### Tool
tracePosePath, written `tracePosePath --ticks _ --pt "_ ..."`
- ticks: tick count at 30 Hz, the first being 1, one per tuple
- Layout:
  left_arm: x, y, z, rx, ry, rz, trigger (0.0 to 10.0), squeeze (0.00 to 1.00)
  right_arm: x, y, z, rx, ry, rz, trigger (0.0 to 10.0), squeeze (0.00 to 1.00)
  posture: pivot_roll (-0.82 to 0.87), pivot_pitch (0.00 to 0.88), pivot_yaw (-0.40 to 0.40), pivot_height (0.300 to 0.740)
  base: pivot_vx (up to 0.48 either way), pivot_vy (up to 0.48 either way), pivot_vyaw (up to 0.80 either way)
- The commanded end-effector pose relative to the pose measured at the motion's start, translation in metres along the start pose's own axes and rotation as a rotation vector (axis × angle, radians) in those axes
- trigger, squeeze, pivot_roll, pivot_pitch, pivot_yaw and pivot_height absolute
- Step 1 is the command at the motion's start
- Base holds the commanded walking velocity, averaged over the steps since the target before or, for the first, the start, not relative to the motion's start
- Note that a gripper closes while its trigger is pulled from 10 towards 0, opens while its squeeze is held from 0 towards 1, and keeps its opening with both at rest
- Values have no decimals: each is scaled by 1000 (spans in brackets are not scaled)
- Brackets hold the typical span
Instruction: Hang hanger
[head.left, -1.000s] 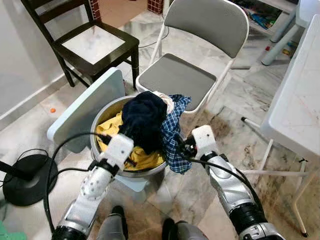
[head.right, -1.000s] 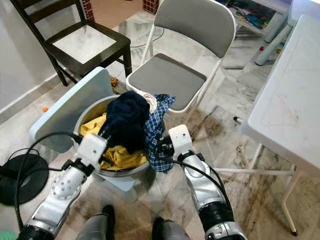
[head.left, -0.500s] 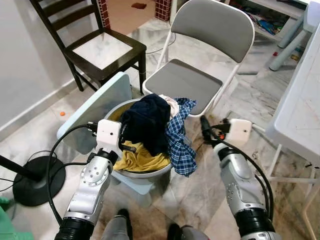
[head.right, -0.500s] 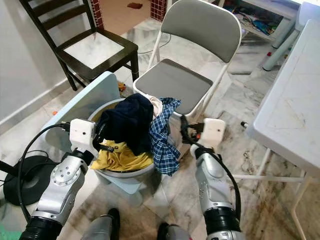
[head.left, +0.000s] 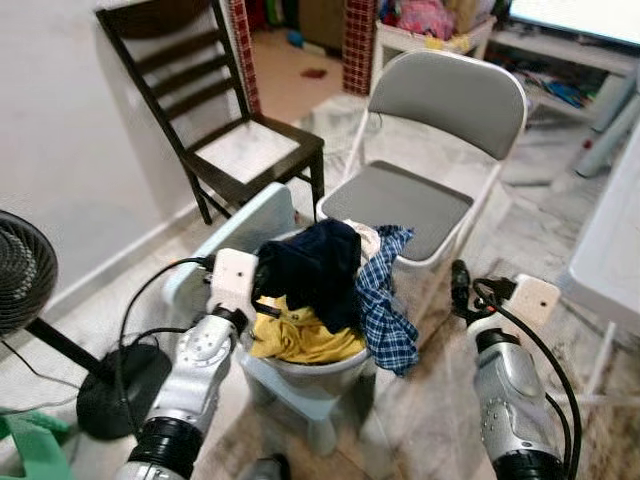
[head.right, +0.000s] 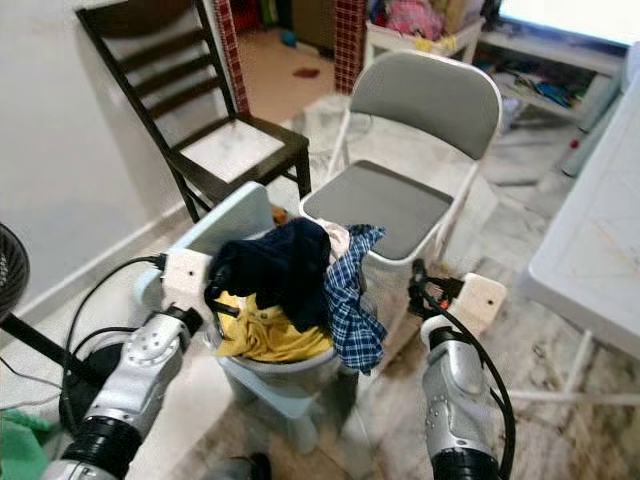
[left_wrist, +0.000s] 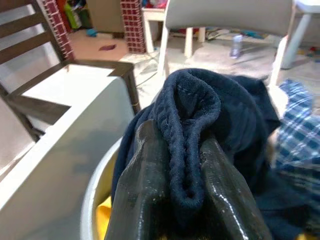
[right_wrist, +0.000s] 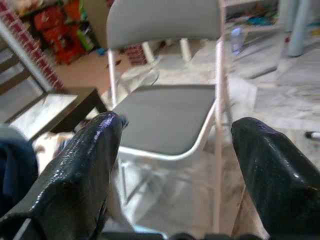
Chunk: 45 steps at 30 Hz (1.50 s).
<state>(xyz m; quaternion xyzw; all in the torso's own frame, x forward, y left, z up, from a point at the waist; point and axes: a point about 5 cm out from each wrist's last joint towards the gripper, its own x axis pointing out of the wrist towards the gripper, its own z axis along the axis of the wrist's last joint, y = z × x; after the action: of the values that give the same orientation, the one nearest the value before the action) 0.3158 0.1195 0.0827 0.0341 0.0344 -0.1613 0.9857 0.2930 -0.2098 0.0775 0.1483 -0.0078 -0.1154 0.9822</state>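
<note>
One navy garment (head.left: 310, 270) sits on top of a heap of clothes in a round basin (head.left: 335, 368), raised above the rest of the pile. The left gripper (left_wrist: 179, 135) is pressed onto a rolled fold of this garment, with one black finger on each side of the fold, at the basin's left side. Under the garment lies a yellow cloth (head.left: 300, 340), and on the right a blue plaid shirt (head.left: 385, 315) hangs over the basin rim and down its outer wall. The basin rests on a low pale-blue stool (head.left: 310, 405). A pale-blue panel (head.left: 240, 225) leans against the basin's left rear side. The right gripper (right_wrist: 177, 122) is held in the air to the right of the basin, apart from the plaid shirt, with its fingers spread wide and nothing between them. Just behind the basin stands a grey folding chair (head.left: 400, 205) with a white frame, its seat bare. A dark wooden chair (head.left: 250, 150) stands further left, near the wall. A black fan (head.left: 20, 280) on a round base stands at far left, and a white table (head.right: 600, 260) edge is at far right. The floor is marbled tile.
</note>
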Motion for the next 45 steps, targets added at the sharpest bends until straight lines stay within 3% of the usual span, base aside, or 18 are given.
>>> tracePosePath --ticks 1,2,3,9,15,22,30,36,45 --pt "1 -6 -2 9 9 -36 4902 0 -5 -7 2 15 -22 -44 10000 0 4 0 45 740 0 0 0" --pt "1 -8 -3 16 9 -54 8627 0 -7 -6 0 19 -16 -52 10000 0 1 0 39 740 0 0 0" --pt "1 -9 -3 20 8 -68 9804 0 -8 -5 -2 19 -6 -55 10000 0 -5 0 29 740 0 0 0" --pt "8 -6 -7 -14 4 -29 10000 0 -8 15 -19 21 67 29 10000 0 29 0 10 740 0 0 0" --pt "13 -5 2 -34 -26 7 10000 0 -1 18 -15 30 72 28 10000 0 57 0 -2 740 0 0 0" --pt "9 1 2 -61 -51 4 10000 0 1 18 -12 -25 62 59 10000 0 51 0 17 740 0 0 0" --pt "14 -3 11 -77 -82 -36 10000 0 7 29 -4 -35 47 100 10000 0 42 46 9 740 0 0 -665" --pt "15 -8 11 -88 -85 -46 10000 0 7 27 -4 -50 49 107 10000 0 40 60 7 740 0 0 -773" --pt "12 -12 8 -97 -81 -69 10000 0 8 31 -4 -55 52 120 10000 0 36 76 1 740 0 -116 0"
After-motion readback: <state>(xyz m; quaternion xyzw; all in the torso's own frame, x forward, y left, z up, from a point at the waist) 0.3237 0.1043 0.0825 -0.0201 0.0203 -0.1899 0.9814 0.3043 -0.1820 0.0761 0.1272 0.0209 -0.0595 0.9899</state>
